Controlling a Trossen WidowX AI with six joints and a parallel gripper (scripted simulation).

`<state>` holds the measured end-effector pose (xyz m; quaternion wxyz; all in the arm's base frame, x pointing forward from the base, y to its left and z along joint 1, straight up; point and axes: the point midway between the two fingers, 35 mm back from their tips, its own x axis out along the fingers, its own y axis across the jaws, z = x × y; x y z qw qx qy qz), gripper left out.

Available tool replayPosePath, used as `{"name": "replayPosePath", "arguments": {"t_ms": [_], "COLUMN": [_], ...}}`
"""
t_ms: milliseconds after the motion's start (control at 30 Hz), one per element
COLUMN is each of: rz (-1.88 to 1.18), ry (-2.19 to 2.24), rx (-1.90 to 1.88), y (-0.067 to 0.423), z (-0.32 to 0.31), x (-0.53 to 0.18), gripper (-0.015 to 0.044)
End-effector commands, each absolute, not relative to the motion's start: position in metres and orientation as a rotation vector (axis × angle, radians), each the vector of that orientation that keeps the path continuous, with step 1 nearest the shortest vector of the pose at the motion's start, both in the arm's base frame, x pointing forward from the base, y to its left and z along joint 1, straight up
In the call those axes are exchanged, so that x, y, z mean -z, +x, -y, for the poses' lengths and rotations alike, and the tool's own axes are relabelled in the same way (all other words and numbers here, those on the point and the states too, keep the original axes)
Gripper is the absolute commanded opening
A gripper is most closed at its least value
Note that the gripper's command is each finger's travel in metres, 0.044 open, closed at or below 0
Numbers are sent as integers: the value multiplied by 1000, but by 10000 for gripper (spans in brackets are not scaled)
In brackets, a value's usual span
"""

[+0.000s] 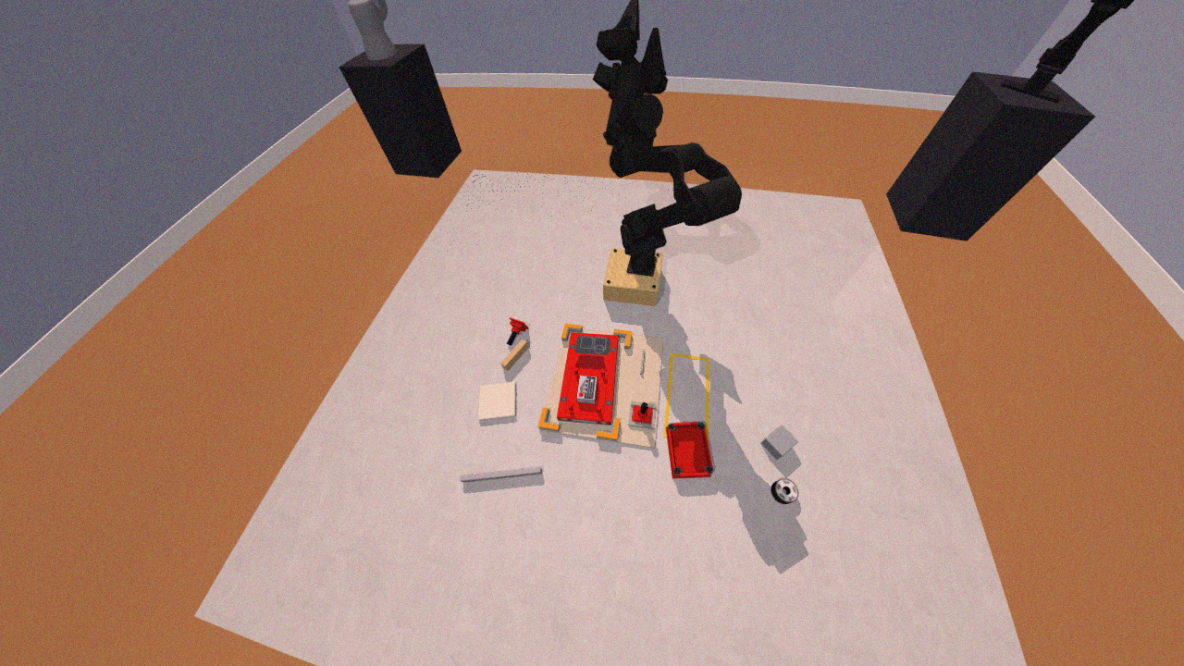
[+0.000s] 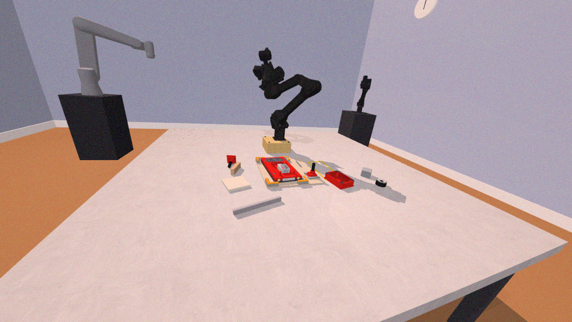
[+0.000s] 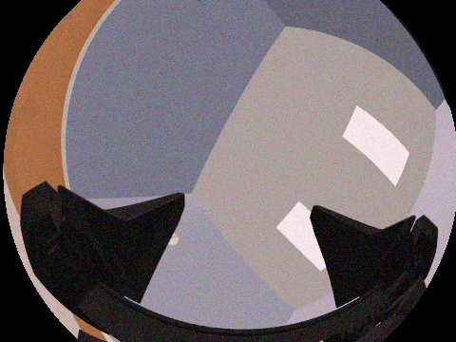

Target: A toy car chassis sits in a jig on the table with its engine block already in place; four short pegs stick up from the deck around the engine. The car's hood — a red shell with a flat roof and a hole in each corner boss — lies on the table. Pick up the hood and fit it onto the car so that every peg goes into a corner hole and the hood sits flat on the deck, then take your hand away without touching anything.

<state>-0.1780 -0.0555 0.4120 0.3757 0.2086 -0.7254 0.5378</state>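
The red hood (image 1: 689,450) (image 2: 339,179) lies on the table to the right of the jig, with dark holes at its corners. The red car chassis (image 1: 571,388) (image 2: 275,171) sits in the jig with orange corner brackets (image 1: 547,420). The grey engine block (image 1: 589,387) (image 2: 283,167) is on its deck; the pegs are too small to make out. My gripper (image 1: 641,29) (image 2: 264,53) (image 3: 251,208) is open and empty. It is raised high above the arm's base and points up, far from the hood. The wrist view shows my fingers, walls, ceiling and some floor.
A yellow outlined rectangle (image 1: 686,355) lies behind the hood. A grey cube (image 1: 779,441) and a round black-and-white part (image 1: 784,491) lie to the hood's right. A small red stand (image 1: 642,412), beige tile (image 1: 497,401), grey bar (image 1: 500,475) and wooden block (image 1: 513,354) surround the jig.
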Motion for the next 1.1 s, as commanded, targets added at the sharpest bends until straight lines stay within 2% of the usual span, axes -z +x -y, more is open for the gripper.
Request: {"name": "replayPosePath", "arguments": {"t_ms": [0,267,533,800,1067], "rz": [1858,1928,1990,2044,2102], "ry": [541,846,1186,1523,1871], "rx": [-1382,-1633,-1911,-2175,-2400], "y": [-179,-191,-177,-135,-64], "z": [57,132,219,300,364], "x": [-412,-416,-412,-399,-378], "gripper": [440,440,440,440,440]}}
